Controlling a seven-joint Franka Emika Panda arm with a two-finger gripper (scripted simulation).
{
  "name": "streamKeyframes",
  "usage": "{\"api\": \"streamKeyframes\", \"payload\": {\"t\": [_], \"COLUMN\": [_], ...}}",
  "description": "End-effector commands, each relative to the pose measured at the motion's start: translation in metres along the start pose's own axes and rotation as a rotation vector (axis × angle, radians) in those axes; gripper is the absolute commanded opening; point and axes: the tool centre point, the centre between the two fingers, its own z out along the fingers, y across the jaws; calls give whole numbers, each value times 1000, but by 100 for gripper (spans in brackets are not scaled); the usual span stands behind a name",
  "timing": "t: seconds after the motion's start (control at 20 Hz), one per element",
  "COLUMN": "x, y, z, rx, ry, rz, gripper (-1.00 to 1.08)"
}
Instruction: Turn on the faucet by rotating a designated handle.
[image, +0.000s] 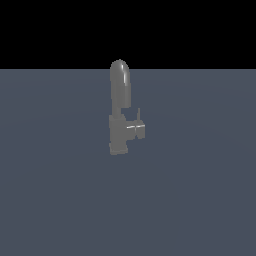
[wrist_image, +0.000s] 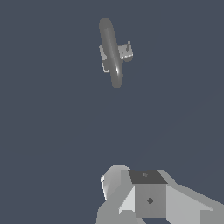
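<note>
1. The faucet (image: 119, 112) stands upright on the flat blue-grey worktop (image: 200, 200), alone near the centre of the exterior view. The arm does not appear in that view at all.

2. In the wrist view, the pale blocky parts at the foot of the picture belong to the robot's own hand; the gripper's fingertips cannot be made out there, so whether the gripper is open or closed cannot be told. Nothing appears to be held.

3. In the wrist view, the faucet (wrist_image: 111, 52) lies toward roughly 12 o'clock from those hand parts, well apart from them, with bare worktop (wrist_image: 52, 131) between.

4. There the camera looks down on the spout, whose long axis runs nearly from 12 to 6 o'clock, tilted slightly.

5. The handle (image: 138, 129) projects from the boxy lower body toward 3 o'clock in the exterior view, with a thin pin rising from it and a pale streak across it. In the wrist view the handle (wrist_image: 125, 50) sticks out at about 3 o'clock from the spout.

6. The faucet is dull grey metal: a square lower block and a tall, round-topped spout far larger than the handle.

7. Judging from this, the approach has not closed in, and the coming move must carry the gripper across to the handle's side.
</note>
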Motion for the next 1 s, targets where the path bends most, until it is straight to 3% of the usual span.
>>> {"api": "streamKeyframes", "payload": {"t": [0.0,0.5,0.95], "x": [0,14,50], "y": [0,-1,-2], "z": [0,2,10], "rx": [0,28,102], "ry": [0,-34,-127], "rz": [0,28,104], "gripper": [-100,-100,-100]}}
